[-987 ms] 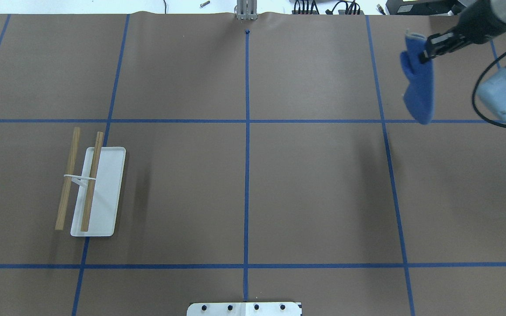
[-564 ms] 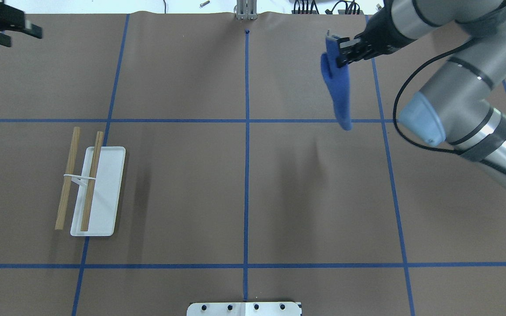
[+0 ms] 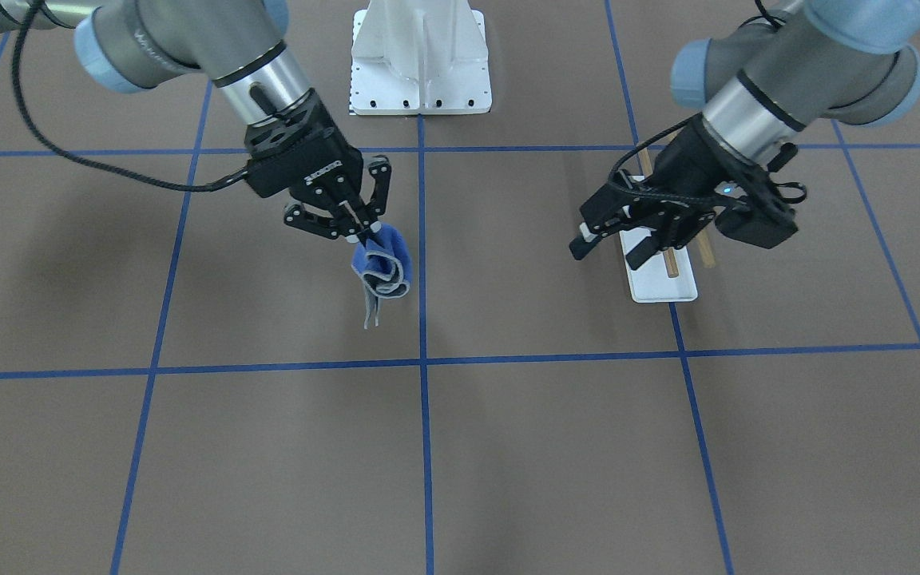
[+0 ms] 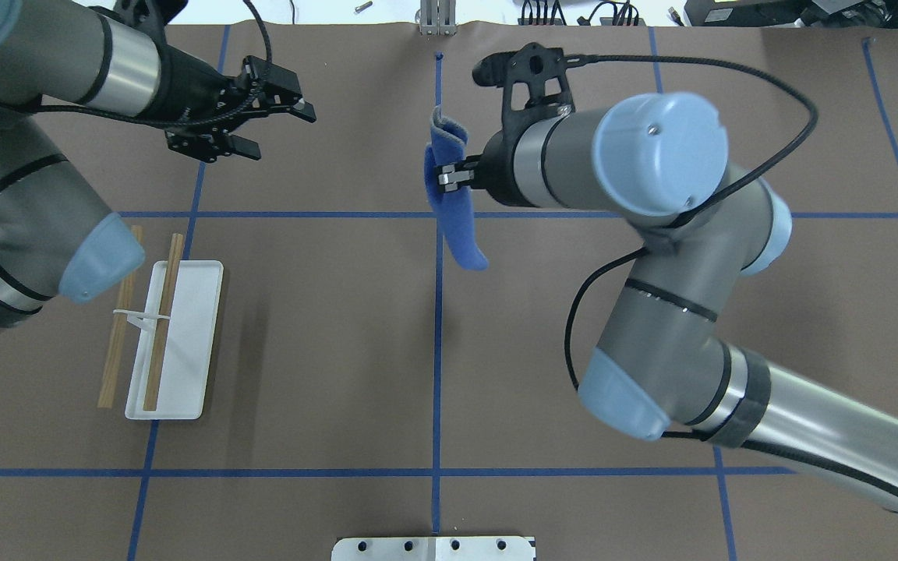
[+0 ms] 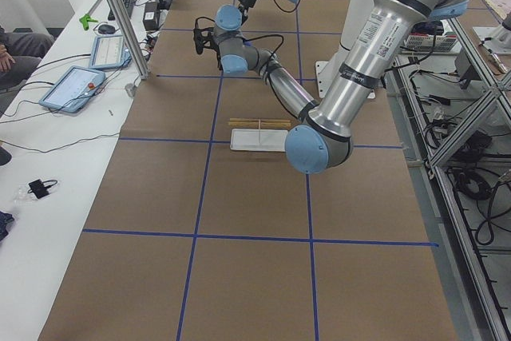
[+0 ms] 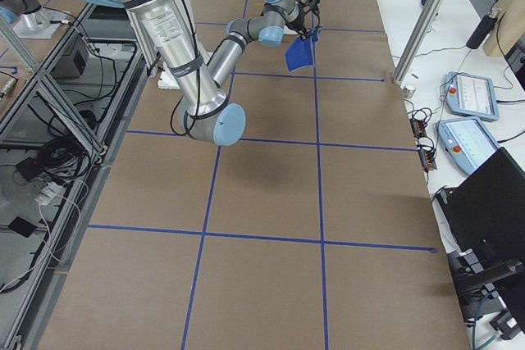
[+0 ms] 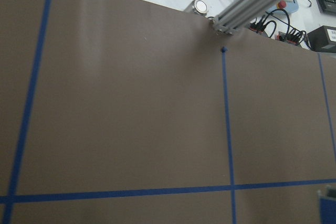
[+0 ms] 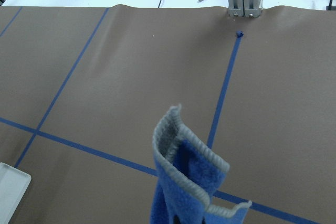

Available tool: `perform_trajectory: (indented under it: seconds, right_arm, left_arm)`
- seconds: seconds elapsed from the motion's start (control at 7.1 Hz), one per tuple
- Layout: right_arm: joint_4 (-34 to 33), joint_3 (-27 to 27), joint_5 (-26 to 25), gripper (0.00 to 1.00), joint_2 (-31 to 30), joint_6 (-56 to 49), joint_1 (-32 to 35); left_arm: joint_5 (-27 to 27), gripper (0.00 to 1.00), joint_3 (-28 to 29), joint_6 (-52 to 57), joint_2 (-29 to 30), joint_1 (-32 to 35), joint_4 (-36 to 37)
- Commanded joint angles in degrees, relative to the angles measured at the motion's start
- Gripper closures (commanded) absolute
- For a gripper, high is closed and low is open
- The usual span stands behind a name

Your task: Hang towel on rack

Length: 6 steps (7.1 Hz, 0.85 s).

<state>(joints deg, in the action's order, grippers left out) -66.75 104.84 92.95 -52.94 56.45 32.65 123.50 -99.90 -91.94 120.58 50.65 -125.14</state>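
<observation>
The towel (image 4: 461, 234), a royal-blue cloth with a pale grey edge, hangs folded from my right gripper (image 4: 443, 175), which is shut on its upper part above the table's centre line. It also shows in the front view (image 3: 384, 267) and the right wrist view (image 8: 184, 182). The rack (image 4: 184, 343) stands at the left, with a white base and two wooden dowels (image 4: 162, 323). My left gripper (image 4: 279, 131) is open and empty, in the air beyond the rack and left of the towel. In the front view my left gripper (image 3: 608, 251) hides part of the rack (image 3: 660, 283).
Brown paper with a blue tape grid covers the table. The large white bolted pedestal (image 3: 420, 56) sits at the robot's side. A metal post (image 4: 435, 19) and cables lie at the far edge. Two teach pendants show in the left view (image 5: 76, 89).
My right arm has swung left with the towel, from the far right to the centre line. My left arm has come in from the far left corner and moved right.
</observation>
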Motion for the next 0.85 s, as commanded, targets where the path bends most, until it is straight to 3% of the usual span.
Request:
perform_trajectory:
  seconds: [0.0, 0.56, 0.7]
  right_arm:
    - [-0.05, 0.1, -9.61, 1.0, 2.14, -0.2, -6.26]
    - [-0.31, 0.01, -13.41, 1.0, 2.75, -0.29, -9.44]
    - [-0.31, -0.08, -13.41, 1.0, 2.84, -0.29, -9.53]
  left_arm:
    - [-1.16, 0.01, 1.02, -16.11, 3.59, -1.69, 0.16]
    - [-2.03, 0.02, 1.46, -20.56, 5.19, -3.79, -0.45]
    - [-3.17, 0.06, 1.11, -20.56, 5.1, -4.5, -0.54]
